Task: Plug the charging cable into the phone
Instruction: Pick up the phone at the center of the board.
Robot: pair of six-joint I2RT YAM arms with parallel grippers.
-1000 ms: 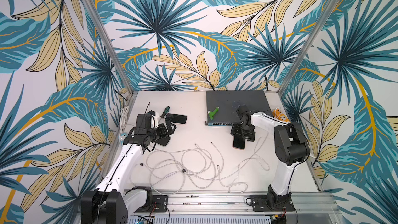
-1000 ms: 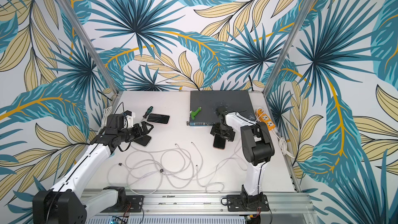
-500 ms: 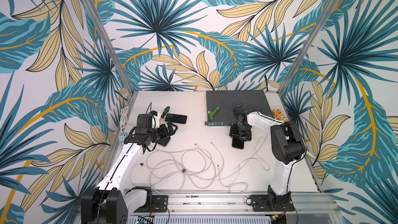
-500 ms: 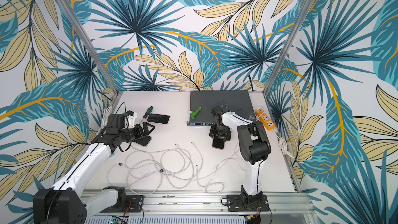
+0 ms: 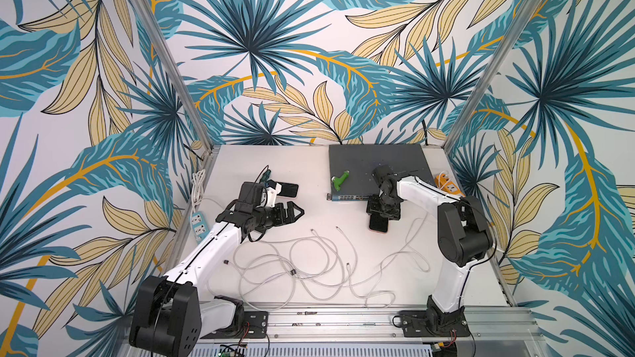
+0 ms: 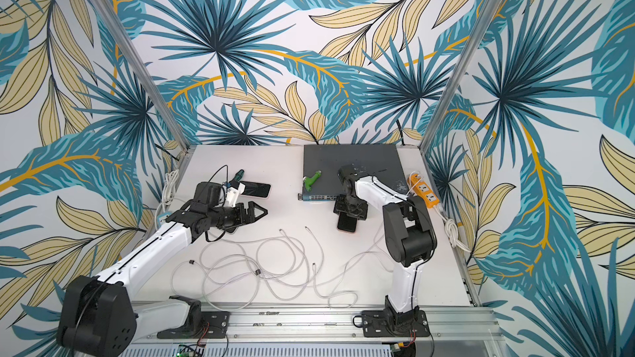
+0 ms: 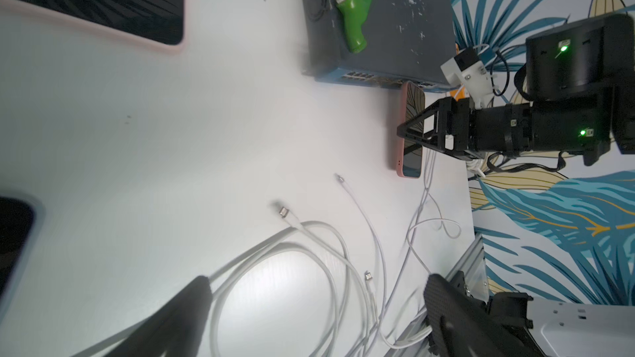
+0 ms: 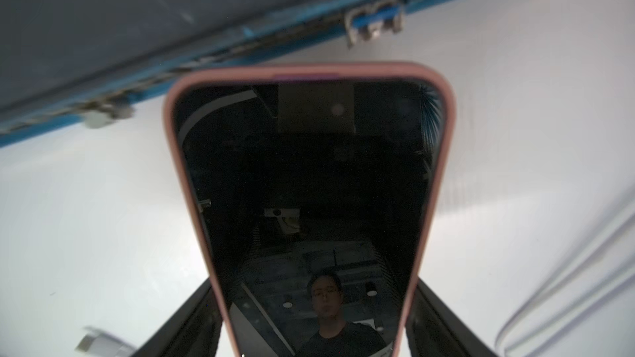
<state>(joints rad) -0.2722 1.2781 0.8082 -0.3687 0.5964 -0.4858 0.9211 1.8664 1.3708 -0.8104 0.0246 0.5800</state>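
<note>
The phone [image 5: 378, 224] [image 6: 346, 224] has a dark screen and a pink case. It is held tilted, its far end raised, just in front of the network switch. My right gripper [image 5: 383, 209] [image 6: 350, 209] [image 8: 313, 303] reaches down over it, jaws pressed against the phone's [image 8: 309, 183] two long sides. The left wrist view shows that grip from the side, on the phone [image 7: 411, 163]. White charging cables [image 5: 302, 262] [image 6: 268, 262] lie tangled on the table, with loose plugs [image 7: 282, 211] [image 7: 339, 177] to the left of the phone. My left gripper [image 5: 298, 212] [image 6: 263, 212] [image 7: 314, 290] hovers open and empty above the cables' far-left part.
A grey network switch [image 5: 378, 166] at the back carries a green plastic part [image 5: 340, 180]. Two other phones [image 7: 103, 1] [image 7: 13, 235] and a screwdriver [image 5: 264, 176] lie near my left arm. An orange power strip [image 5: 448, 183] is at the right edge, a white one [image 5: 198, 224] at the left.
My right gripper's jaws have closed in onto the sides of the phone. My left gripper has shifted a little to the right, still open.
</note>
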